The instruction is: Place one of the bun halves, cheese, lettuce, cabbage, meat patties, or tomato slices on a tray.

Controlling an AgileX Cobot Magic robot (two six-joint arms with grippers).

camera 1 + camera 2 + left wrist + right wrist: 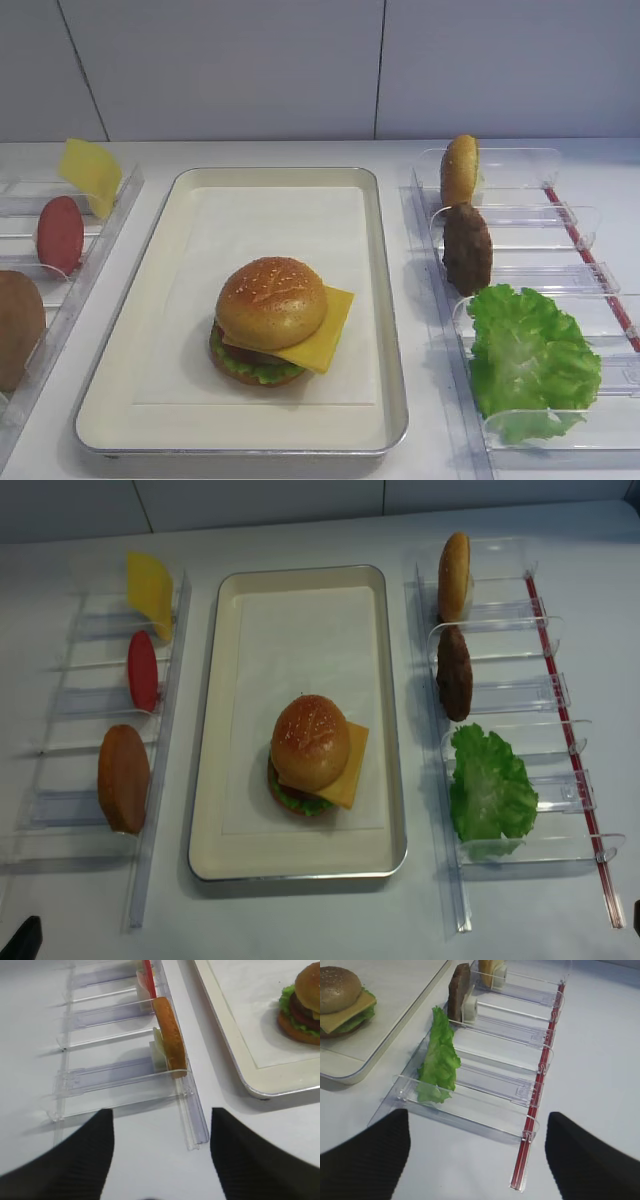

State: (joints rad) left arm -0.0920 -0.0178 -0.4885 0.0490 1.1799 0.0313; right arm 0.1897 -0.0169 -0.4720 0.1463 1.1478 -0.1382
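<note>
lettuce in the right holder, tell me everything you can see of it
The lettuce is a ruffled bright green leaf with a plastic-like sheen, standing on edge in the nearest slot of the clear holder right of the tray. It leans on the slot's dividers, and its lower frill pokes past the front one. The patty stands one slot behind, apart from it. No gripper touches it.

white surface (300, 920) carries three items directly: silver tray (212, 710) at centre, paper-lined; clear plastic holder rack (160, 810) just beside its left edge; a second clear rack (560, 695), red-edged, just beside its right edge.
</note>
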